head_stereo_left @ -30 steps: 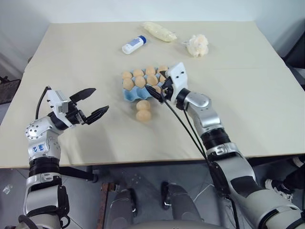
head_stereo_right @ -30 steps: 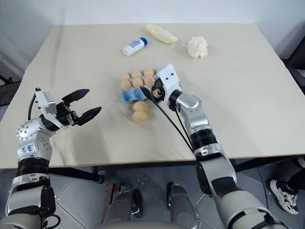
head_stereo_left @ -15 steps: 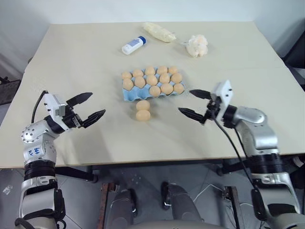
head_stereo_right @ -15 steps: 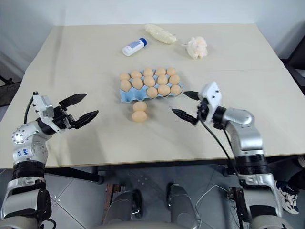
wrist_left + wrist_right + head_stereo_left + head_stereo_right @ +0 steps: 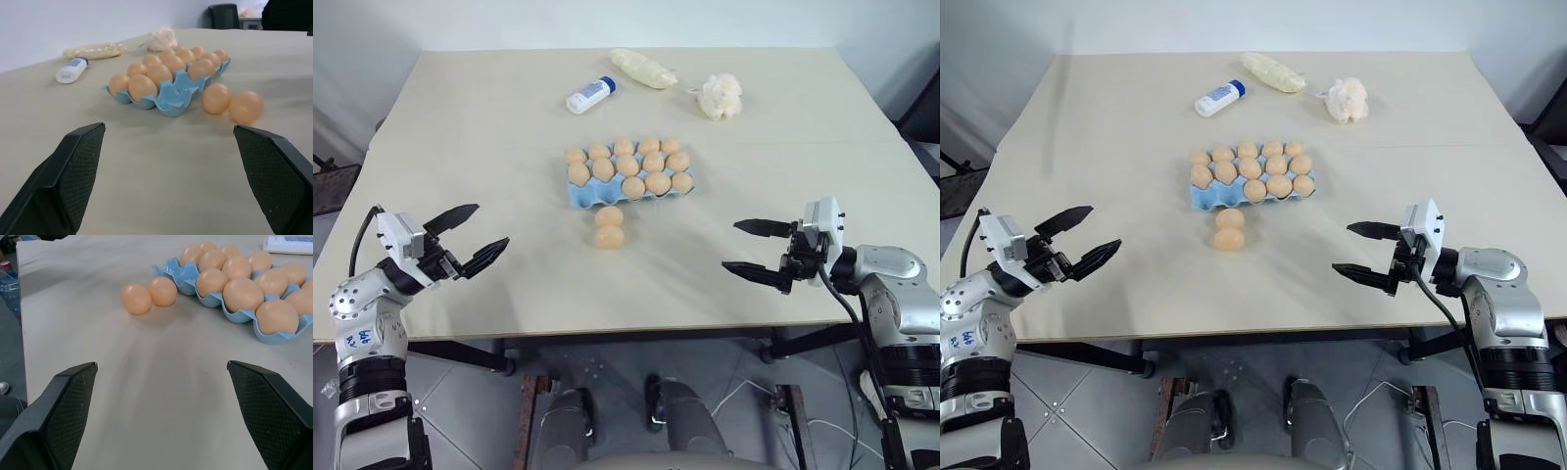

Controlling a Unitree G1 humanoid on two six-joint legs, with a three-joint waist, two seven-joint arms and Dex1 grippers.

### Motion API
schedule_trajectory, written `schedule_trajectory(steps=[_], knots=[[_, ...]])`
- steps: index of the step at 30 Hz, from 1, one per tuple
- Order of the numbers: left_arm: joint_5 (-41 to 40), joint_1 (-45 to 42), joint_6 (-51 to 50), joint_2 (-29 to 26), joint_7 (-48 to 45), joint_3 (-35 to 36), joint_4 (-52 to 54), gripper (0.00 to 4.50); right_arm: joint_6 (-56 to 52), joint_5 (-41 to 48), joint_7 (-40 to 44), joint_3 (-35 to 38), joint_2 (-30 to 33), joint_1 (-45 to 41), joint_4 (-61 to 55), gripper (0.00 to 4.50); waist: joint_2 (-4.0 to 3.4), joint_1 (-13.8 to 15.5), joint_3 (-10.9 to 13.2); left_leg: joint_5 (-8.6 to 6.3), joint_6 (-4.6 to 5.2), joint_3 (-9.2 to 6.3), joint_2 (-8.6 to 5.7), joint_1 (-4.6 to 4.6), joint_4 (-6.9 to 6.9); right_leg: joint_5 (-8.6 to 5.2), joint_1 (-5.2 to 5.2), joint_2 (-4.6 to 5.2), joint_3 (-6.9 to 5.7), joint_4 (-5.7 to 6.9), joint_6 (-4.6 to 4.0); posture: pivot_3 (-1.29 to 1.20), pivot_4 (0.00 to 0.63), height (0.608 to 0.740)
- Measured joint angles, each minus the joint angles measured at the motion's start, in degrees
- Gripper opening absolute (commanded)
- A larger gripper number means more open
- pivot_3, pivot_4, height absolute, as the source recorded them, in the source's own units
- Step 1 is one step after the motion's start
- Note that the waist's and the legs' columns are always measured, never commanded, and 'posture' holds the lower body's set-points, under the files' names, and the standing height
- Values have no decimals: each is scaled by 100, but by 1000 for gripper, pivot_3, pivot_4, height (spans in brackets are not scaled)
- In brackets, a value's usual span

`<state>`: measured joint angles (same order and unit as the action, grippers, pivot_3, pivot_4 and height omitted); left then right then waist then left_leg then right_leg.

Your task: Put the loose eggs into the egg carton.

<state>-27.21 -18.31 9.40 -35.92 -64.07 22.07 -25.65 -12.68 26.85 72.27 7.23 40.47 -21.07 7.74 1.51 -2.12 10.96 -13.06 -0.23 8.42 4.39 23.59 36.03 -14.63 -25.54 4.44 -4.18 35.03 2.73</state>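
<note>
Two loose eggs, tan-orange, lie touching each other on the table just in front of the egg carton. The light blue carton holds several eggs in its cups. My left gripper hovers open and empty near the table's front left edge, well left of the loose eggs. Open and empty too, my right gripper points at them from the front right. The left wrist view looks across at the carton with both loose eggs beside it.
A white bottle with a blue cap lies at the back of the table. Beside it are a pale elongated bag and a lumpy white wad. The table's front edge runs just under both grippers.
My right gripper has pulled away from the carton, swinging right and back toward the front edge. The left gripper has drifted a little left and toward me. Both stay open.
</note>
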Motion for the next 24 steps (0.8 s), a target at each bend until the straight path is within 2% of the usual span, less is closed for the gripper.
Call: schedule_trajectory(steps=[3,7,17,24], knots=[[-18,176,-106,25,131,-6,350,4500,13,-41,-37,-7,-1,-3,-13,4446,0,42,0,-6,-1,2,1,3,-6,-1,-2,1,2,-7,-1,0,150,740],[-31,455,-524,408,676,-289,1560,4500,16,-46,-158,-43,-67,-51,-99,4446,0,73,0,-15,3,4,-1,5,-5,1,-1,3,7,-9,2,0,150,740],[663,628,-2052,1373,3058,-1415,3997,4500,30,148,-140,-30,-204,-50,-202,4446,0,55,0,-15,7,15,-20,-4,5,7,5,-11,30,-8,14,0,150,740],[1477,624,-3312,2039,4568,-2247,4756,4500,7,144,-34,-43,-202,-103,-160,4446,1,60,1,-13,10,14,-34,-6,11,9,6,-14,37,-7,17,0,150,740]])
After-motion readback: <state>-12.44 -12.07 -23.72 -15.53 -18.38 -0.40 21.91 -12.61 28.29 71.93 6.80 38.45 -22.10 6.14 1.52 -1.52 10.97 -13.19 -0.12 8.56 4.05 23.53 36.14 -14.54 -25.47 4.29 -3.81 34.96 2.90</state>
